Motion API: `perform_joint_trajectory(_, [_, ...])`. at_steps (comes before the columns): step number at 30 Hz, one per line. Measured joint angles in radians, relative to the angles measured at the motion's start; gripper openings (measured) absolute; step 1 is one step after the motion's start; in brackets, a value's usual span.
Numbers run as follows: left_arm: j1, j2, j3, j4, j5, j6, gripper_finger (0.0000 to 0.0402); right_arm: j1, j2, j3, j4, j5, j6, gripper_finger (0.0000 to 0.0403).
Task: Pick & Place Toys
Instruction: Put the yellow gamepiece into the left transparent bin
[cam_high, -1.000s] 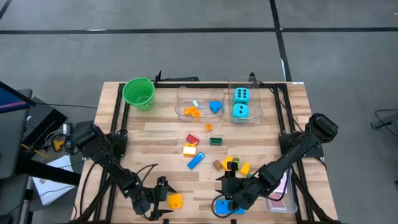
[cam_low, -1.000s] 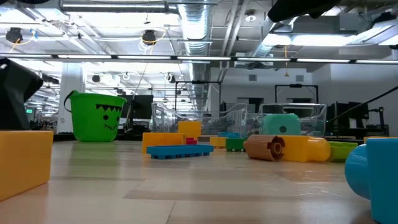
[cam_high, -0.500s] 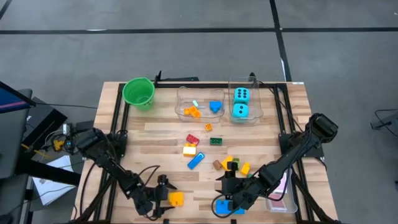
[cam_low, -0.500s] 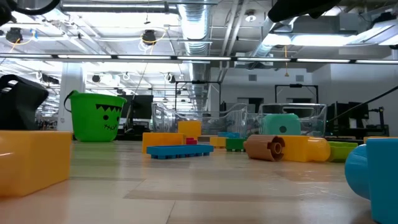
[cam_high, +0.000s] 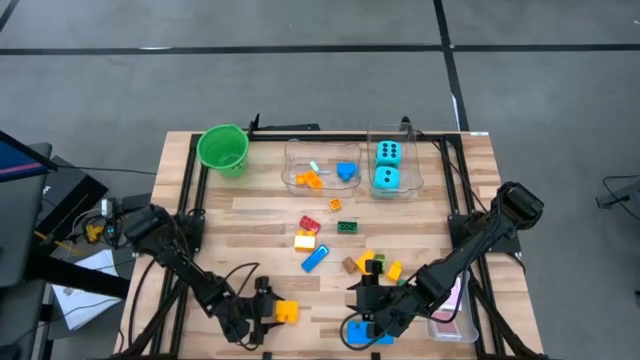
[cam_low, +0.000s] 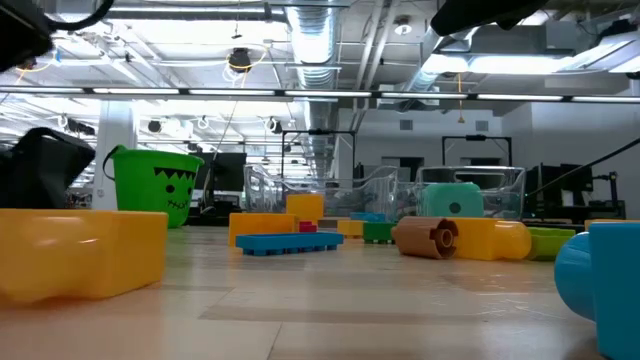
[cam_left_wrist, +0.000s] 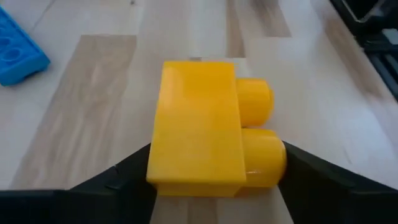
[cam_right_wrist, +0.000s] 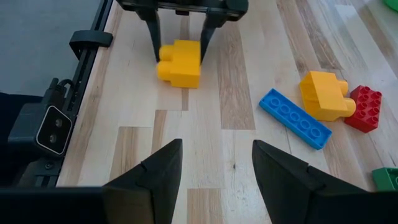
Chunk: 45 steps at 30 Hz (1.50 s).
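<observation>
Yellow plastic two-stud building block (cam_high: 285, 312) sits at the wooden worktop's (cam_high: 260, 215) near edge between the left claw's (cam_high: 268, 311) narrowing fingers, which should seat squarely on its flat sides before lifting, while the half-open, empty right claw (cam_high: 366, 310) waits nearby.

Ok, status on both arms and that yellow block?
Left gripper straddling the yellow block at the near table edge, fingers at its sides. Right gripper open, empty, hovering nearby. Nothing between them on the table.
</observation>
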Motion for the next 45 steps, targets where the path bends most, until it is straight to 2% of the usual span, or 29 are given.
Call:
perform_joint_trajectory(6, [0.027,-0.001,0.000,-0.001,-0.003,0.000,0.0260,0.000,0.000,0.000,0.000,0.000,0.000,0.0186])
perform_joint_trajectory(11, [0.054,-0.001,0.000,-0.008,-0.052,0.007,0.0274,0.000,0.000,0.000,-0.005,0.000,0.000,0.0186])
perform_joint_trajectory(15, [0.097,-0.001,0.000,-0.007,-0.077,0.024,0.0259,0.000,0.000,0.000,-0.007,0.000,0.000,0.0186])
perform_joint_trajectory(22, [0.210,-0.036,0.000,0.004,-0.076,0.153,0.0259,0.000,0.000,0.000,-0.008,0.000,0.000,0.0186])
perform_joint_trajectory(28, [0.316,-0.195,0.000,0.012,-0.096,0.351,0.0261,0.000,0.000,0.000,-0.013,0.000,-0.003,0.0186])
perform_joint_trajectory(33, [0.445,-0.360,0.000,0.016,-0.106,0.538,0.0261,0.000,0.000,0.000,-0.015,0.000,-0.008,0.0186])
perform_joint_trajectory(37, [0.587,-0.476,0.000,0.019,-0.092,0.629,0.0261,0.000,0.000,0.000,-0.015,0.000,-0.008,0.0186])
perform_joint_trajectory(41, [0.733,-0.544,0.000,0.006,-0.049,0.641,0.0262,0.000,0.000,0.000,-0.017,0.000,-0.008,0.0186])
perform_joint_trajectory(45, [0.863,-0.550,-0.009,-0.007,0.039,0.623,0.0263,0.000,0.000,0.000,-0.034,0.000,-0.004,0.0186])
